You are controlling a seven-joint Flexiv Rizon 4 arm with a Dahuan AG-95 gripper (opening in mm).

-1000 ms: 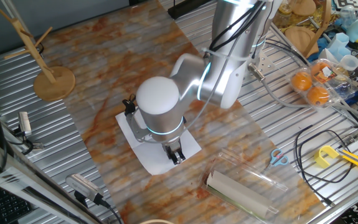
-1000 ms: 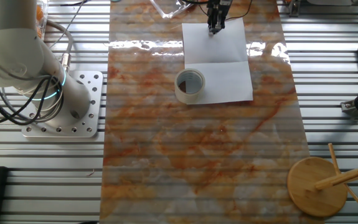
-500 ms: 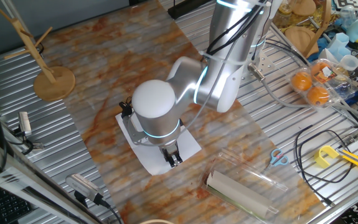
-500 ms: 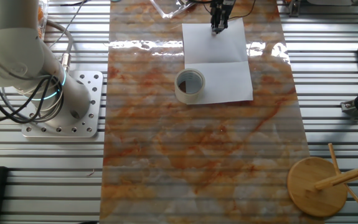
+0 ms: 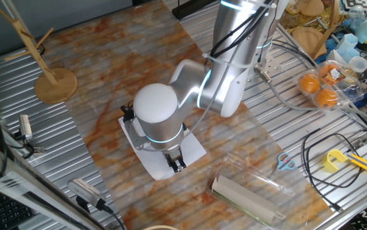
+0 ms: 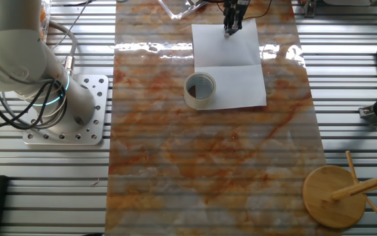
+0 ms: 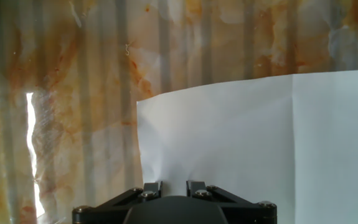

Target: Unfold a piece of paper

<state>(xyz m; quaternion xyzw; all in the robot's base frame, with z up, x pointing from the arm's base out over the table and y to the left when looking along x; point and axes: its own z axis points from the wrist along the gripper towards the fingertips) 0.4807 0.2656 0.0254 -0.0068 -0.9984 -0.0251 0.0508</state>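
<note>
The piece of paper (image 6: 231,72) lies spread open on the marbled mat, a white sheet with one crease across its middle. It also shows in one fixed view (image 5: 154,165), mostly under my arm's round joint, and in the hand view (image 7: 241,137). My gripper (image 6: 232,27) stands at the middle of the sheet's far edge, seen in one fixed view (image 5: 178,164) and low in the hand view (image 7: 174,185). The jaws stand close together just over the paper, holding nothing. The sheet's near corner curves up slightly in the hand view.
A tape roll (image 6: 200,90) sits on the paper's left corner. A beige roll in a clear sleeve (image 5: 244,198) lies close behind the gripper. A wooden stand (image 5: 55,83) is at the mat's far end. Scissors (image 5: 286,161) and cables lie beside the mat.
The gripper has shifted slightly along the paper's far edge, and the arm's round joint has moved with it. The paper stays spread open.
</note>
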